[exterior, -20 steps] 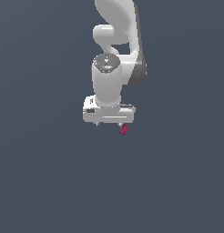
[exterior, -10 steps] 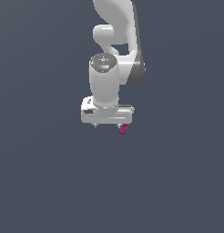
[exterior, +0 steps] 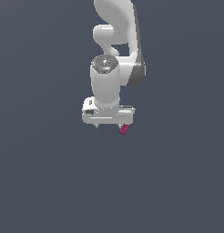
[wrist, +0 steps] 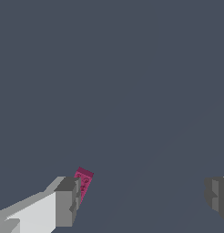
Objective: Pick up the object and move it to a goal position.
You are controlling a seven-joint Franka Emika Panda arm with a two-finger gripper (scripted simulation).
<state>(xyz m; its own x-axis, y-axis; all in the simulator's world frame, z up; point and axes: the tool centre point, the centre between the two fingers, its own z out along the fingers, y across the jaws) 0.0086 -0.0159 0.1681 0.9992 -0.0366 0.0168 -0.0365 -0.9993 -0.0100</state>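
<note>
The object is a tiny magenta-pink blocky piece. In the exterior view it lies just below the end of my white gripper on that view's right. The gripper points down and is open. In the wrist view the object is tilted and right beside one grey finger, on its inner side. The other finger is far from it, with a wide gap between them. I cannot tell whether the near finger touches the object. Nothing is held.
A plain dark grey-blue surface fills both views. The white arm rises behind the gripper in the exterior view. No other objects or edges show.
The hand has shifted only slightly over the last second. The pink object has stayed in the same place by the finger.
</note>
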